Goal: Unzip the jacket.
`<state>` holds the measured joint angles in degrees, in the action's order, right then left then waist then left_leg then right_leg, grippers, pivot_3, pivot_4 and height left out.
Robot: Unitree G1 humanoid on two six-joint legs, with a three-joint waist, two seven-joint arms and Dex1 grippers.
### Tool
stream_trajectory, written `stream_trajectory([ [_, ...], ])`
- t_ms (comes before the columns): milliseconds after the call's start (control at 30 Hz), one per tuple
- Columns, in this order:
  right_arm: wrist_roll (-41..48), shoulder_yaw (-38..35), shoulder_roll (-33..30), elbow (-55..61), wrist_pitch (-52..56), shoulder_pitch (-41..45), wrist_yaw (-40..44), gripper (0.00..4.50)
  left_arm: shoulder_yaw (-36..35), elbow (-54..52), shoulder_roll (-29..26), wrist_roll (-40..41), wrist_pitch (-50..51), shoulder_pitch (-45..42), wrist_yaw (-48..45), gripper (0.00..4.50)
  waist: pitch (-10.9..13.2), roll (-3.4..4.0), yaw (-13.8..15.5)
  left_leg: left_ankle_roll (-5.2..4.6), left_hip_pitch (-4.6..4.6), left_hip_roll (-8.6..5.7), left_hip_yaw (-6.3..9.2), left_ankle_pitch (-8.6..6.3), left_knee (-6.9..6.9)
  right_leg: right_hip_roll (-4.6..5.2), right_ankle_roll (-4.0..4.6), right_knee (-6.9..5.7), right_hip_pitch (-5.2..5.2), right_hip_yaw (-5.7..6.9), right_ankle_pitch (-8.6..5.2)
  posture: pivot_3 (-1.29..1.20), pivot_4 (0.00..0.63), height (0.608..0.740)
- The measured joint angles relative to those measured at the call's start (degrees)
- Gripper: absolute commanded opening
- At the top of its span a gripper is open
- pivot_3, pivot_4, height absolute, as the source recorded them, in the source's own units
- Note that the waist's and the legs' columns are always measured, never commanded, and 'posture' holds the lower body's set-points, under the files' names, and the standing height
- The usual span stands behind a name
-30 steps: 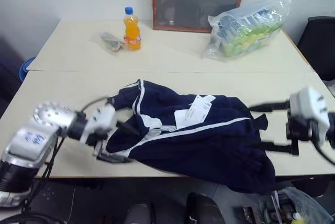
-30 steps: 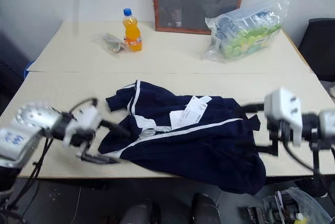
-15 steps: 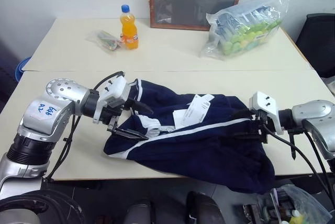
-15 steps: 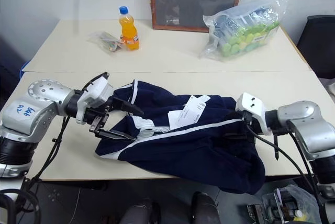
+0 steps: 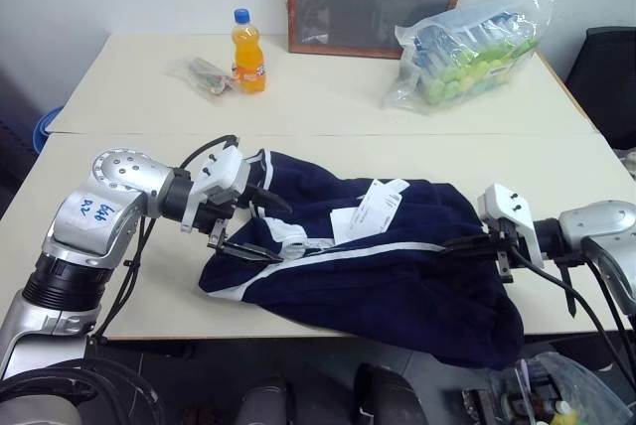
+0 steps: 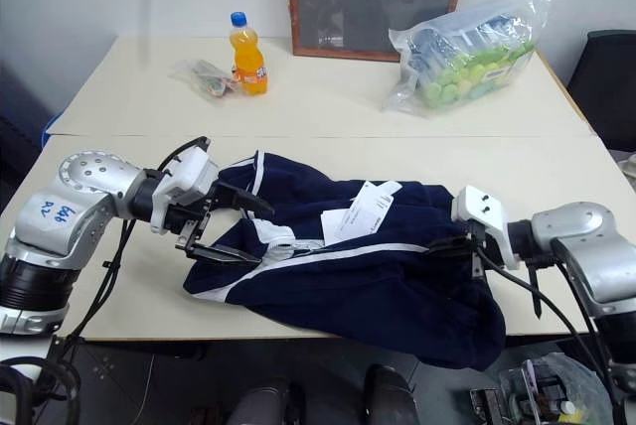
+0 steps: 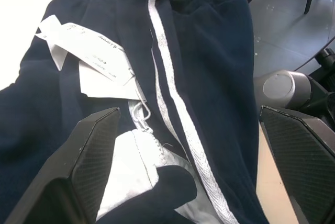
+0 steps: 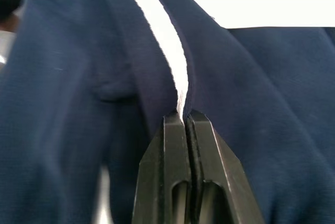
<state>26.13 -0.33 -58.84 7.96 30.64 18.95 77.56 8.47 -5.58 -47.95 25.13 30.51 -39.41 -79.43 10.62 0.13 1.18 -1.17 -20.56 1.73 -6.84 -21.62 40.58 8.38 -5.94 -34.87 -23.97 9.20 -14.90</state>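
1. The jacket lies crumpled on the near table, its hem end hanging over the front edge.
2. The right gripper is clamped on the white zipper at the hem end, likely pulling the fabric.
3. The left gripper is spread wide over the collar, poised to take the pull.

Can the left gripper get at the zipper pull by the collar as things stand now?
Probably yes: the left gripper is open around the collar, and the zipper pull lies uncovered just ahead.
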Motion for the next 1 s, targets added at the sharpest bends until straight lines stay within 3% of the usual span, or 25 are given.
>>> stream_trajectory([
  [233, 14.2, -16.4, -4.3, 25.4, 10.0, -23.3, 2.4, 0.02, 1.0, 2.1, 0.6, -1.1, -1.7, -0.5, -0.6, 4.5, 0.0, -0.11, 0.5, 0.0, 0.03, 0.0, 0.19, -0.03, 0.05, 0.0, -0.01, 0.1, 0.18, 0.09, 0.01, 0.0, 0.15, 0.74],
  [467, 11.4, -19.8, -2.2, 33.5, 8.9, -37.1, -2.9, 0.02, 1.3, 4.1, 1.3, -2.1, -3.8, -0.8, -1.3, 4.5, 0.0, -0.13, 0.2, -0.02, 0.23, 0.0, 0.58, -0.06, 0.07, 0.03, -0.03, 0.07, 0.3, -0.01, 0.03, 0.0, 0.15, 0.74],
  [567, 7.0, -17.5, -2.2, 33.3, 6.8, -38.4, -5.5, 0.6, 1.7, 4.4, 1.9, -2.9, -4.9, -0.9, -1.5, 4.5, 0.0, -0.13, 0.3, -0.02, 0.23, -0.02, 0.57, -0.06, 0.07, 0.02, -0.03, 0.07, 0.3, -0.01, 0.03, 0.0, 0.15, 0.74],
  [900, 7.5, -18.5, -3.6, 32.8, 5.5, -37.0, -3.8, 3.85, 1.7, 6.5, 2.7, -5.2, -7.4, -1.0, -2.0, 4.5, 0.0, -0.13, 0.3, -0.04, 0.22, -0.02, 0.61, -0.07, 0.11, 0.02, -0.03, 0.08, 0.32, 0.01, 0.03, 0.0, 0.15, 0.74],
  [1000, 13.0, -21.8, -4.3, 31.5, 6.8, -30.4, -2.9, 3.85, 1.9, 6.7, 3.2, -5.5, -7.6, -1.3, -2.0, 4.5, 0.0, -0.13, 0.3, -0.04, 0.22, -0.01, 0.6, -0.07, 0.12, 0.02, -0.03, 0.07, 0.31, 0.0, 0.03, 0.0, 0.15, 0.74],
])
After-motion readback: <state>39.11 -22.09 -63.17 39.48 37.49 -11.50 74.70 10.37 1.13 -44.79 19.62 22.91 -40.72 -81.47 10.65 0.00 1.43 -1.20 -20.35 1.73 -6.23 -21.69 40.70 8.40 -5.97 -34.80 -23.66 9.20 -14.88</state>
